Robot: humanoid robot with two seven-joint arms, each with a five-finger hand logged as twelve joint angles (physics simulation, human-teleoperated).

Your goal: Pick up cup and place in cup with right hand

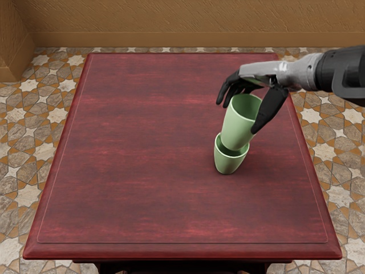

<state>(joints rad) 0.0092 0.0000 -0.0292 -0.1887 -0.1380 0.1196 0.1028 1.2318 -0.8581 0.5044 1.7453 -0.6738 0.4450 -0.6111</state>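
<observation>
My right hand [242, 110] comes in from the right edge, its thumb and fingers around the rim of a light green cup [238, 127]. That cup is tilted a little, its open top towards the upper right. A second light green cup [229, 163] stands upright on the table below it. The held cup's bottom overlaps the lower cup's mouth and appears to dip just inside its rim; how deep it sits is hard to tell.
The dark red wooden table [137, 148] fills most of the view, its front edge near the bottom. Patterned floor tiles show on both sides, and a brown wall [182, 23] stands behind.
</observation>
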